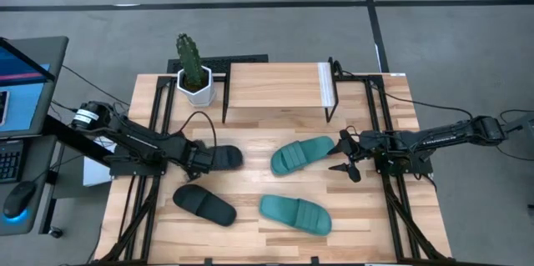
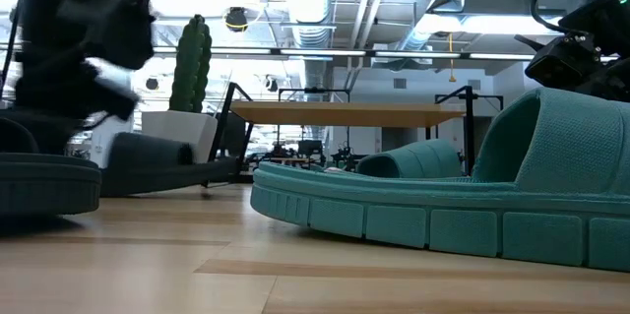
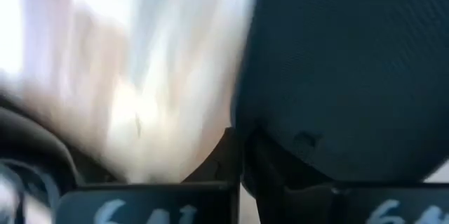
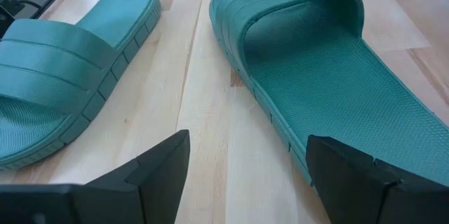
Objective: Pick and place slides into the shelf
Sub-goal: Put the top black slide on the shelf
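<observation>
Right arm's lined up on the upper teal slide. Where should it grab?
Probably the heel-end sole rim of the upper teal slide: it faces the open right gripper, lies flat and is thin enough for the fingers to straddle. The broad strap sits at the far end.

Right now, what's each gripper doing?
Left gripper: closed, holding a black slide.
Right gripper: open, empty, beside a teal slide.

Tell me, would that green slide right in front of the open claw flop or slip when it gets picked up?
The teal slide looks thick and foamy, so it probably bends a little but won't droop much. Its textured footbed and ribbed strap should help the right gripper, open just short of the heel, hold on. It likely weighs little, and lying flat on the table, it shouldn't roll.
</observation>
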Robot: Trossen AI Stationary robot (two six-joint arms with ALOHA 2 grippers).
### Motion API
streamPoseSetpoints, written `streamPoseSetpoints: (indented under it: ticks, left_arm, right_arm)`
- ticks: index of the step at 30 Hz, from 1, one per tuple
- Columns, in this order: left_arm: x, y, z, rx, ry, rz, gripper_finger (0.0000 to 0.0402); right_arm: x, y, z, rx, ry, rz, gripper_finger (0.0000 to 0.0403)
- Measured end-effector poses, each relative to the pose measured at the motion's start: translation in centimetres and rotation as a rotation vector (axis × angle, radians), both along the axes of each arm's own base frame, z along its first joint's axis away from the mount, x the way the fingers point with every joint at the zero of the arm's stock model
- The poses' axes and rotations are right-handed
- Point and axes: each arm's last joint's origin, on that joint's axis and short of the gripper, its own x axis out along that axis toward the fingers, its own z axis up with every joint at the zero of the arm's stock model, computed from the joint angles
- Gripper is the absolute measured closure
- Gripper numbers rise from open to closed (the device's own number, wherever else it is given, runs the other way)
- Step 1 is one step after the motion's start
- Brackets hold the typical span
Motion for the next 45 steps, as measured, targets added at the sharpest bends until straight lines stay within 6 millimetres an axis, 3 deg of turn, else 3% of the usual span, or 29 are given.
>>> streamPoseSetpoints:
  ticks: [15, 35, 40, 45]
  left_arm:
    - [1.0, -0.2, 1.3, -0.006, -0.042, 0.004, 0.0401]
    - [3.2, -1.1, 5.4, -0.001, -0.108, -0.042, 0.0401]
    - [2.8, -1.4, 6.4, 0.012, -0.144, -0.027, 0.0401]
    - [1.8, -1.9, 8.3, 0.011, -0.3, 0.009, 0.0401]
  right_arm:
    - [0.0, 0.0, 0.0, 0.0, 0.0, 0.0, 0.0133]
    - [0.0, 0.0, 0.0, 0.0, 0.0, 0.0, 0.0133]
    - [0.0, 0.0, 0.0, 0.0, 0.0, -0.001, 0.0133]
    - [0.0, 0.0, 0.0, 0.0, 0.0, 0.0, 0.0133]
